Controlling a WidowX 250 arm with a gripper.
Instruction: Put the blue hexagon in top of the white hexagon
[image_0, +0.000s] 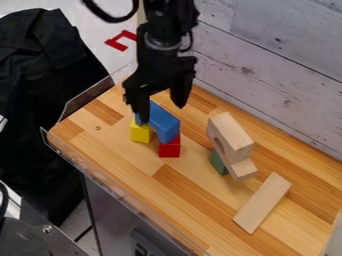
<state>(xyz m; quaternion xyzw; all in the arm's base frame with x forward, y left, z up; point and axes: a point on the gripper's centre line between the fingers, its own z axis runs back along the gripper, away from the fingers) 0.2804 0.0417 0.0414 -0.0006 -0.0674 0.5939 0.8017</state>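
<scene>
wooden table (127, 162) is being overhung by the black gripper (161, 113), fingers being held spread. bare wood plank (262, 203) is being carried flat by the table, near the bare wood arch (232, 138). blue block (163, 123), right by the fingertips, is being borne by the red block (169, 149) and yellow block (140, 133). green block (218, 163) is being partly hidden by bare wood.

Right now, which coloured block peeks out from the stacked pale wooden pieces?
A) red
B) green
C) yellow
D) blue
B: the green block shows at the lower left of the pale wooden pieces, while the blue, yellow and red blocks are grouped by the pincer.
</scene>
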